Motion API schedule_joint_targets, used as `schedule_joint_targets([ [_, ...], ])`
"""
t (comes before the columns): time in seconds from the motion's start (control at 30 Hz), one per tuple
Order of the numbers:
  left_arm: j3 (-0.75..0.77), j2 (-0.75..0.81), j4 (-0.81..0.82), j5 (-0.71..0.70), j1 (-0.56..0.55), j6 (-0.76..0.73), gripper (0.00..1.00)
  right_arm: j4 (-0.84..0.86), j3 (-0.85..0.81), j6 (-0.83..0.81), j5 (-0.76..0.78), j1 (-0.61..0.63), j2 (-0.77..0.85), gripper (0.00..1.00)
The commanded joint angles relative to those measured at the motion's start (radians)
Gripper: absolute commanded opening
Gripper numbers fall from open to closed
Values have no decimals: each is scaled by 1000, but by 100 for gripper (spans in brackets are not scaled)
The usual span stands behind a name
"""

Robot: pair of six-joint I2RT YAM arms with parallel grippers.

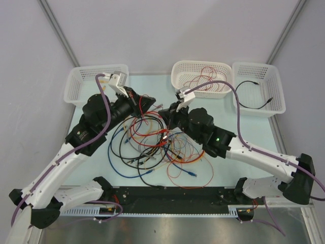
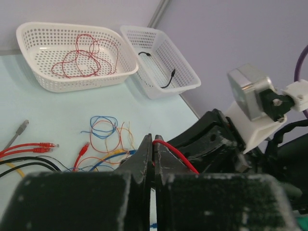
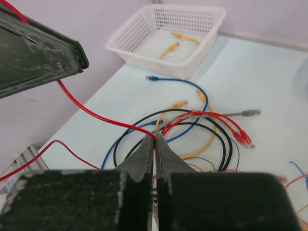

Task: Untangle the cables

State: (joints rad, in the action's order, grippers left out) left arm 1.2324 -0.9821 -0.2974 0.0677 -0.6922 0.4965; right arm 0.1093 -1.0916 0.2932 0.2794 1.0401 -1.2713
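The cables (image 1: 152, 147) are lying in one loose heap on the table (image 1: 254, 129), on the near side of the middle basket (image 1: 176, 79). The left gripper (image 2: 153, 143) is pinching a thin red cable (image 3: 96, 114), jaws together. The right gripper (image 3: 155, 140) is pinching what looks like the same strand, farther from that basket. I am judging these wires light, soft and springy, likely snagging on each other, so taking one close to its end seems safer. Bare surface is showing to the near right of that basket, while the two grippers are crowding each other just before it.
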Motion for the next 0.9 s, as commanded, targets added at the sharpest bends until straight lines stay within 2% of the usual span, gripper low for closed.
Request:
schedule_joint_targets([
  [0.0,-37,60,20,-65,5,-7,1,27,-10,-28,50,-3,162,0],
  [0.13,-79,85,15,-138,10,-7,2,-60,-94,-61,81,-28,236,0],
  [0.2,-103,98,9,-166,14,-1,8,-103,-167,-100,112,-28,251,0],
  [0.3,-140,124,-3,-221,22,1,11,-163,-282,-141,148,-28,260,0],
  [0.37,-172,143,-9,-274,25,8,28,-200,-356,-186,162,-28,248,0],
  [0.4,-183,160,-12,-293,28,11,40,-212,-391,-201,170,-28,242,0],
  [0.43,-195,169,-11,-307,31,20,67,-226,-471,-224,172,-28,231,0],
  [0.47,-218,174,-9,-328,34,27,82,-258,-508,-236,181,-28,208,0],
  [0.5,-229,180,-9,-336,39,33,95,-273,-539,-249,184,-26,193,0],
  [0.53,-237,187,-9,-339,42,40,100,-286,-589,-258,185,-28,184,0],
  [0.77,-281,160,-72,-367,57,65,100,-326,-703,-330,240,-34,98,0],
  [0.87,-315,169,-86,-356,59,79,100,-361,-763,-304,242,-84,46,0],
])
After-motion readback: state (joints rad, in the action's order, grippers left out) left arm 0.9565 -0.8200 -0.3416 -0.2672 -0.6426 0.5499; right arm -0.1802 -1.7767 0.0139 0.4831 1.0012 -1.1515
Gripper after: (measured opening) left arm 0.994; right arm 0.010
